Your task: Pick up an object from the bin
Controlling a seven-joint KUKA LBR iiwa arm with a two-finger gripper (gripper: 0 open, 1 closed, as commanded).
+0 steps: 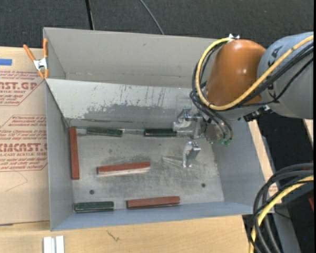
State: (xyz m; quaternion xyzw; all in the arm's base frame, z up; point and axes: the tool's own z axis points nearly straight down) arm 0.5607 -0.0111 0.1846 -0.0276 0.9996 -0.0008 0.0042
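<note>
My gripper (188,137) hangs over the right part of the bin floor. Its two metal fingers (190,154) stand apart, open, with nothing between them. A dark green bar (160,133) lies along the back wall, its right end just left of the gripper. A red-brown bar with a pale front edge (124,168) lies flat mid-floor, left of and below the gripper. A faint clear sliver (171,161) shows on the floor beside the lower finger.
A second dark green bar (104,132) lies at the back left. A red-brown bar (73,153) runs along the left wall. Near the front wall lie another red-brown bar (153,202) and a dark green bar (94,206). The arm with its orange cover overhangs the right side.
</note>
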